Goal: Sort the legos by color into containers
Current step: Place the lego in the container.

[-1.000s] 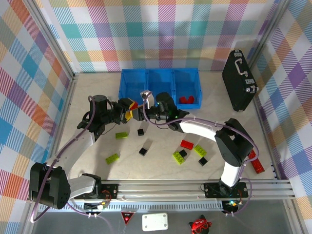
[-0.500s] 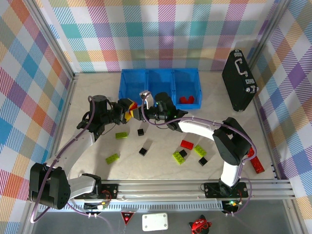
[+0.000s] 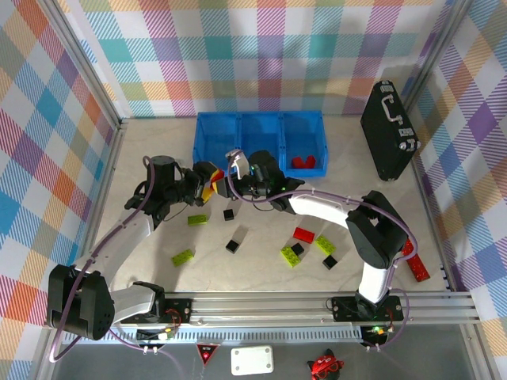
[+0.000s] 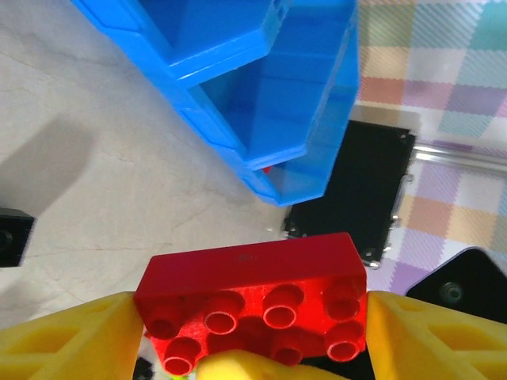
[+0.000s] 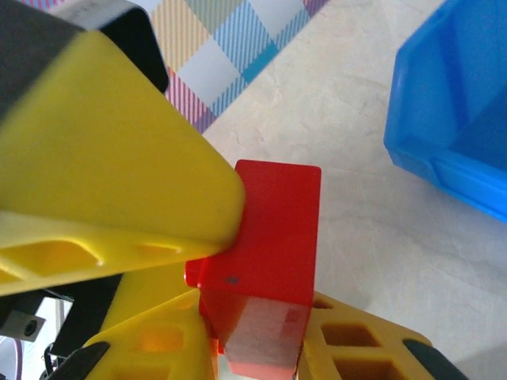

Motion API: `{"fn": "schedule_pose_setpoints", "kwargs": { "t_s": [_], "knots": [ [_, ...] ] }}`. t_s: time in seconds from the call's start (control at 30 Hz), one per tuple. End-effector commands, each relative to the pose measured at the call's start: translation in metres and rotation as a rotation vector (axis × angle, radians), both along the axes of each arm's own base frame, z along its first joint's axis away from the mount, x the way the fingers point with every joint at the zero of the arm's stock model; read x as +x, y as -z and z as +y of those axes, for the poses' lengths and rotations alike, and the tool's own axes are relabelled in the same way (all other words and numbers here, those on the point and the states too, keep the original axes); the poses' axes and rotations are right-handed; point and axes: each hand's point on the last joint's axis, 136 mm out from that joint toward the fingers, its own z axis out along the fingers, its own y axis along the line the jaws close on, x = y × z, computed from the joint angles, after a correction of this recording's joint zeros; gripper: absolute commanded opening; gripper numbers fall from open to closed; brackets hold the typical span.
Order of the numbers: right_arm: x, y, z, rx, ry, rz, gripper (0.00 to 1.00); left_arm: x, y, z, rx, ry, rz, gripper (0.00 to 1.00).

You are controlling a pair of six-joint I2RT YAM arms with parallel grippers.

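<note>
The red brick (image 4: 253, 277) is held off the counter (image 3: 348, 166), caught where the two sets of jaws meet. The right jaws are closed on it, their yellow fingers (image 5: 356, 348) pinching it from either side. The left jaws flank its two short ends; I cannot tell whether they press or merely touch. The brick is a two-by-four block of glossy hard plastic. Its hollow round studs face the left wrist camera, and its long axis runs straight across from one left finger to the other. Just beyond the jaws stands the smooth-walled blue bin (image 3: 261, 119), with three compartments and red pieces (image 3: 305, 162) in the right one. Nearer the bases than the jaws, lime bricks (image 3: 198, 219), black cubes (image 3: 232, 245) and a loose red brick (image 3: 303, 233) lie scattered.
</note>
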Motion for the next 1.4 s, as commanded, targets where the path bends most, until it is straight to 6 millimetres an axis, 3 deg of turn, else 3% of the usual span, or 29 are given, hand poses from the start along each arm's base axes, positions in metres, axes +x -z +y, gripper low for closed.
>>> {"fn": "schedule_pose_setpoints", "kwargs": {
  "t_s": [0.0, 0.33, 0.63, 0.8, 0.97, 1.17, 1.37],
  "knots": [
    [-0.002, -0.004, -0.010, -0.079, 0.022, 0.008, 0.20, -0.009, 0.000, 0.013, 0.154, 0.039, 0.001, 0.74],
    [0.002, 0.026, -0.057, -0.365, 0.074, 0.091, 0.20, -0.025, 0.022, 0.038, 0.481, 0.172, 0.038, 0.76],
    [0.025, 0.031, -0.130, -0.556, 0.176, 0.132, 0.20, -0.047, 0.059, 0.057, 0.682, 0.325, 0.140, 0.77],
    [0.049, 0.028, -0.180, -0.601, 0.280, 0.158, 0.20, -0.057, 0.074, 0.065, 0.742, 0.382, 0.184, 0.78],
    [0.077, 0.026, -0.215, -0.622, 0.344, 0.158, 0.20, -0.065, 0.085, 0.065, 0.750, 0.426, 0.202, 0.79],
    [0.119, 0.031, -0.244, -0.664, 0.403, 0.168, 0.20, -0.071, 0.091, 0.066, 0.753, 0.451, 0.211, 0.80],
    [0.157, 0.044, -0.258, -0.694, 0.425, 0.194, 0.20, -0.077, 0.094, 0.068, 0.764, 0.466, 0.221, 0.81]
  ]
}}
